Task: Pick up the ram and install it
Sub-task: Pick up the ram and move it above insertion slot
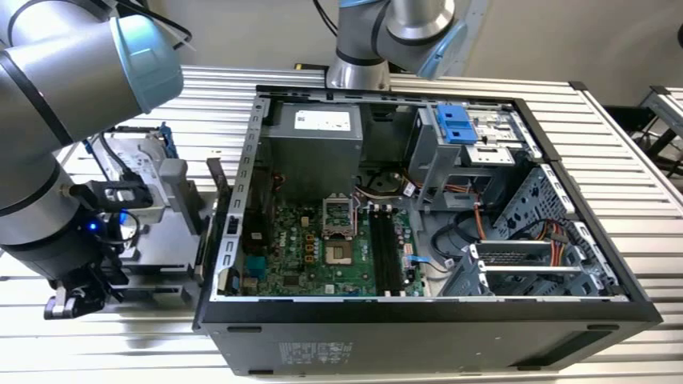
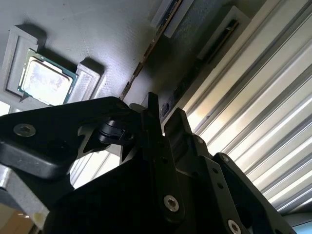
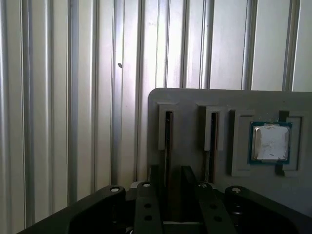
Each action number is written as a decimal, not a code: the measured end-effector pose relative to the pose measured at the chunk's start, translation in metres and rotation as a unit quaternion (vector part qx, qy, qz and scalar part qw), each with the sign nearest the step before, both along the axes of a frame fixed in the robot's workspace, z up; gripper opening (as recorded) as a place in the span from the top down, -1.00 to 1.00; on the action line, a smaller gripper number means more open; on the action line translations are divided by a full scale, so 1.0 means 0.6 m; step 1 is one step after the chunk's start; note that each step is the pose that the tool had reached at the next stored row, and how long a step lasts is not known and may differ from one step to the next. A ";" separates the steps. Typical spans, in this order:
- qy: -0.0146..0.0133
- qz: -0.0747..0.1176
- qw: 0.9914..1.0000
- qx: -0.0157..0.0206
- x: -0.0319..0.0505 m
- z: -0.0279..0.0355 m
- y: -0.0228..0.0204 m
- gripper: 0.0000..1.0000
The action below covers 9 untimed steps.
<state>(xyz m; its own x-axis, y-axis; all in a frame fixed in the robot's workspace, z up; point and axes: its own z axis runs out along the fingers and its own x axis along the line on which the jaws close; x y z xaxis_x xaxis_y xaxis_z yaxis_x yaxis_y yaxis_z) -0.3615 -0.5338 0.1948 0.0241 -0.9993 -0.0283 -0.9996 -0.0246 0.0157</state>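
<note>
The jaws (image 3: 169, 169) stand apart, one black finger (image 3: 154, 181) on each side of the ram (image 3: 168, 139) and neither pressed against it, as far as both wrist views show. In the second wrist view the jaws (image 2: 165, 116) show the same open gap, with the ram (image 2: 146, 52) running away from them as a thin line.

The ram stands on its narrow edge in a slot of a grey holder tray (image 3: 190, 103). Its long axis lies along that slot, pointing straight away from the jaws and in line with the ribs of the metal desk (image 3: 58, 97).

The tray has two such slots side by side. The other slot (image 3: 212, 139) also holds what looks like a thin stick on edge, parallel to the first. Beyond it, in its own square pocket, lies one silver processor chip (image 3: 270, 142), flat, face up.

In the exterior view the arm (image 1: 43, 160) reaches down at the exterior view's left of one open computer case (image 1: 427, 310), which lies on its side on the desk with its green motherboard (image 1: 309, 248) exposed.
</note>
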 end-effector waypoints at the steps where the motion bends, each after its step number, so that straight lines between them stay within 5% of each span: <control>1: 0.000 0.000 1.000 0.000 0.000 0.000 0.0000 -1.00; 4: 0.000 0.000 1.000 0.000 0.000 0.000 0.0001 -1.00; 5: 0.000 0.000 1.000 0.000 -0.001 0.000 0.0001 1.00; 9: 0.000 0.000 1.000 -0.001 -0.001 0.000 0.0001 1.00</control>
<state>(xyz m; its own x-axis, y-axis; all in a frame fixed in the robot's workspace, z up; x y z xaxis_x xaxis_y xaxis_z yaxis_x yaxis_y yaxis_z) -0.3621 -0.5337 0.1948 0.0240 -0.9994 -0.0269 -0.9996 -0.0244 0.0157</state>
